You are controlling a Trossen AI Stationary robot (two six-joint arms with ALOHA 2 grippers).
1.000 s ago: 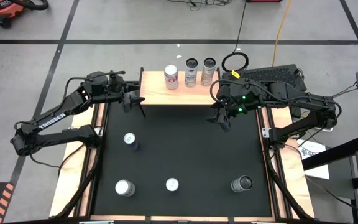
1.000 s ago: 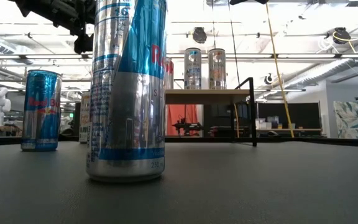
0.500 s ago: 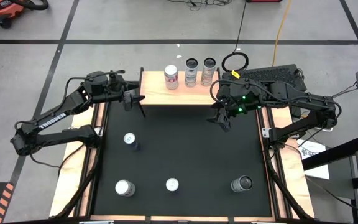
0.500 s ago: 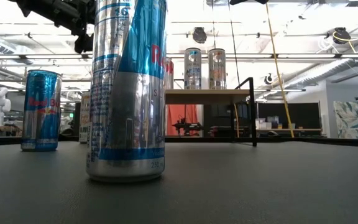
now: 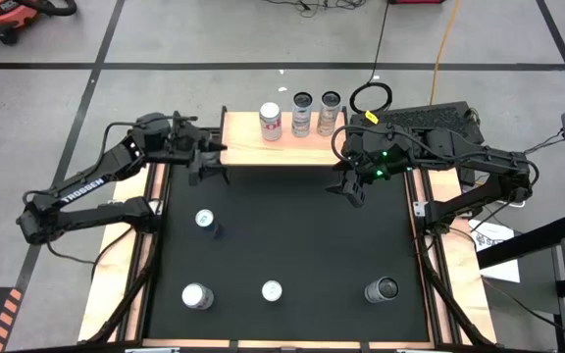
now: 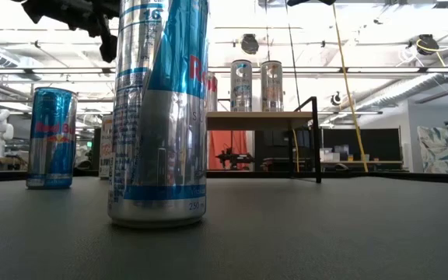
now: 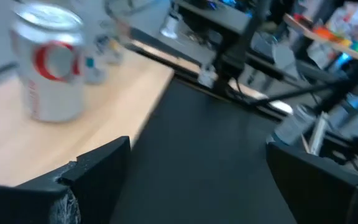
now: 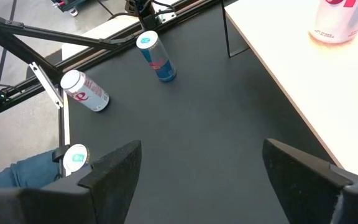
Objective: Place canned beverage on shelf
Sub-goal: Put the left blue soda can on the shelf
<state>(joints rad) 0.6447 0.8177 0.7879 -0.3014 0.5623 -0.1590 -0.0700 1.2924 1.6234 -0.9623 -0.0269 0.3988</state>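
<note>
The shelf (image 5: 273,139), pale wood on black legs, stands at the mat's far edge. On it stand a red-and-white can (image 5: 271,122) and two slim cans (image 5: 302,114) (image 5: 330,112). Several more cans stand on the black mat: one at mid left (image 5: 205,220), and others along the near edge (image 5: 197,296) (image 5: 272,291) (image 5: 382,290). My left gripper (image 5: 214,169) hovers open by the shelf's left near corner, with the red-and-white can (image 7: 48,62) ahead of it. My right gripper (image 5: 353,192) hangs open above the mat near the shelf's right end.
In the low view a tall blue-and-silver can (image 6: 160,117) stands close in front, with a blue can (image 6: 50,138) farther left. The middle of the mat (image 5: 292,230) is bare. A keyboard (image 5: 430,118) lies to the table's right, toward the near end, and cables lie beyond the table's far right corner.
My left gripper has turned at the wrist while staying beside the shelf's left near corner. It remains open.
</note>
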